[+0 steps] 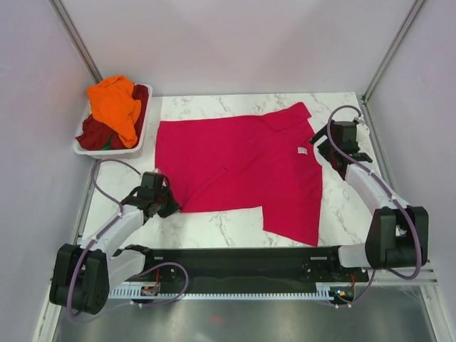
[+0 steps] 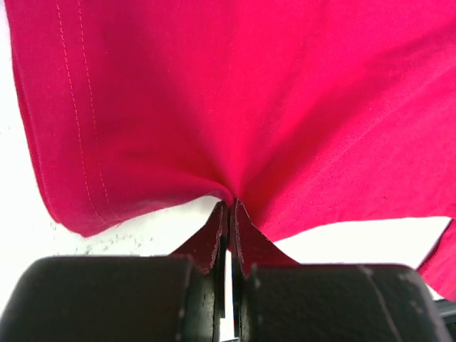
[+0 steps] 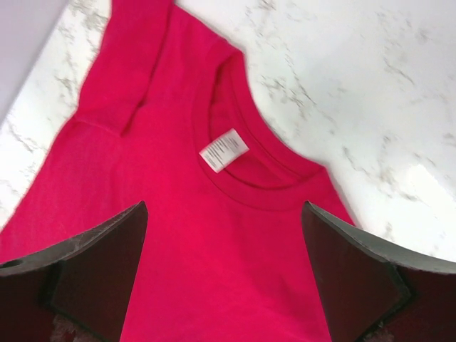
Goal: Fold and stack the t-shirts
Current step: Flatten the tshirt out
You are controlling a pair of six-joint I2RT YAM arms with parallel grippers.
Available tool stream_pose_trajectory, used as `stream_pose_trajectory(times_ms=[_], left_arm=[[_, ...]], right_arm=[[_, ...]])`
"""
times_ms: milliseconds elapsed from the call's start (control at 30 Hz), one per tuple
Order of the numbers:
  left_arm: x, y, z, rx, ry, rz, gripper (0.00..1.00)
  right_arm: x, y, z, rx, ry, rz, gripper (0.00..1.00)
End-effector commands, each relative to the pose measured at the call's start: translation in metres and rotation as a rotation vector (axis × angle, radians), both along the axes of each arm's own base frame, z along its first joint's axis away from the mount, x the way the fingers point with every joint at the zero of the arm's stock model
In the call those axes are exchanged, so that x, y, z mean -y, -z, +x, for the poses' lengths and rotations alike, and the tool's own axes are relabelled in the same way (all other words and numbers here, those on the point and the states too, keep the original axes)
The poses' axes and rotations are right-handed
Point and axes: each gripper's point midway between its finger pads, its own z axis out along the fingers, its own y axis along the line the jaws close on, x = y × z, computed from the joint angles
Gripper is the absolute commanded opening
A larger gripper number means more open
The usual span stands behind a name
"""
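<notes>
A crimson-pink t-shirt (image 1: 242, 167) lies spread flat on the marble table, collar and white neck label (image 1: 301, 151) toward the right. My left gripper (image 1: 165, 199) sits at the shirt's near-left edge, shut on a pinch of the cloth. In the left wrist view, the fabric (image 2: 249, 92) bunches into the closed tips of the left gripper (image 2: 231, 206). My right gripper (image 1: 329, 146) hovers open by the collar. The right wrist view shows the right gripper (image 3: 224, 206) wide apart above the shirt (image 3: 214, 271), just below the label (image 3: 224, 150). An orange t-shirt (image 1: 117, 103) and a dark maroon one (image 1: 96, 132) lie heaped in the basket.
The white plastic basket (image 1: 107, 152) stands at the table's back left corner. Bare marble (image 1: 221, 228) shows between the shirt and the arm bases. Grey walls and metal frame posts close in the left, right and back sides.
</notes>
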Motion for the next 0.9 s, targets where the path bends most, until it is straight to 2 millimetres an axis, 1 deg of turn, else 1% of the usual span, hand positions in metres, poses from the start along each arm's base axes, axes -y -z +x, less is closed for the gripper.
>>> stream_pose_trajectory(times_ms=[0,33,100,133,167,200,233,267,300,333,367,400,433,500,533,567,600,633,667,700,733,767,800,833,867], left_arm=[[0.004,-0.003,-0.013,-0.013,-0.037,-0.044,0.02],[0.005,-0.003,-0.015,-0.008,-0.034,-0.048,0.02],[0.004,-0.001,-0.018,-0.005,-0.042,-0.047,0.02],[0.004,-0.003,-0.015,0.002,-0.039,-0.045,0.02],[0.004,-0.003,-0.014,0.000,-0.036,-0.041,0.05],[0.004,-0.003,-0.013,-0.004,-0.031,-0.035,0.19],[0.004,-0.004,-0.011,0.001,-0.027,-0.028,0.30],[0.003,-0.005,-0.010,0.006,-0.027,-0.027,0.42],[0.004,-0.007,-0.009,0.017,-0.027,-0.029,0.63],[0.004,-0.007,-0.010,0.019,-0.030,-0.031,0.71],[0.004,-0.008,-0.010,0.030,-0.029,-0.033,0.75],[0.004,-0.014,-0.007,0.059,-0.029,-0.040,0.79],[0.005,-0.016,-0.008,0.069,-0.025,-0.041,0.81],[0.008,-0.022,-0.007,0.092,-0.013,-0.057,0.83],[0.011,-0.028,-0.006,0.108,-0.003,-0.072,0.83],[0.014,-0.032,-0.005,0.118,0.004,-0.086,0.84],[0.022,-0.036,-0.008,0.115,0.033,-0.122,0.95],[0.028,-0.047,-0.006,0.136,0.052,-0.148,0.98],[0.033,-0.054,-0.006,0.142,0.073,-0.171,1.00],[0.037,-0.062,-0.006,0.148,0.094,-0.191,1.00],[0.045,-0.079,-0.007,0.165,0.142,-0.221,1.00],[0.047,-0.090,-0.008,0.180,0.164,-0.227,1.00],[0.048,-0.099,-0.008,0.191,0.184,-0.228,1.00],[0.047,-0.114,-0.009,0.211,0.219,-0.210,1.00],[0.048,-0.125,-0.010,0.228,0.239,-0.204,1.00]], right_arm=[[-0.003,-0.043,0.043,0.167,-0.002,0.019,0.97],[-0.004,-0.048,0.050,0.188,-0.010,0.016,0.97],[-0.004,-0.047,0.073,0.193,-0.027,-0.001,0.96],[-0.005,-0.060,0.088,0.220,-0.033,-0.010,0.96],[-0.003,-0.040,0.099,0.175,-0.039,-0.027,0.94],[-0.003,-0.038,0.109,0.175,-0.045,-0.031,0.93],[-0.006,-0.049,0.125,0.203,-0.063,-0.026,0.91],[-0.007,-0.025,0.138,0.161,-0.088,-0.021,0.89],[-0.008,-0.023,0.151,0.178,-0.107,-0.014,0.88],[-0.012,-0.034,0.167,0.209,-0.130,0.006,0.87],[-0.015,-0.008,0.178,0.169,-0.150,0.023,0.84],[-0.005,-0.004,0.187,0.175,-0.139,0.041,0.82],[-0.003,0.007,0.202,0.167,-0.139,0.050,0.78],[-0.006,0.016,0.213,0.158,-0.160,0.065,0.75],[-0.005,0.025,0.222,0.150,-0.157,0.064,0.72],[-0.005,0.030,0.226,0.146,-0.159,0.062,0.70],[-0.004,0.034,0.230,0.138,-0.159,0.060,0.69],[-0.003,0.039,0.238,0.138,-0.160,0.052,0.67],[-0.001,0.041,0.243,0.141,-0.163,0.048,0.66],[0.000,0.050,0.243,0.114,-0.161,0.048,0.65],[0.000,0.044,0.250,0.131,-0.166,0.045,0.64],[0.001,0.056,0.252,0.113,-0.166,0.046,0.63],[0.002,0.061,0.254,0.106,-0.168,0.048,0.63],[0.001,0.067,0.258,0.101,-0.170,0.050,0.61],[0.001,0.070,0.259,0.097,-0.172,0.051,0.60]])
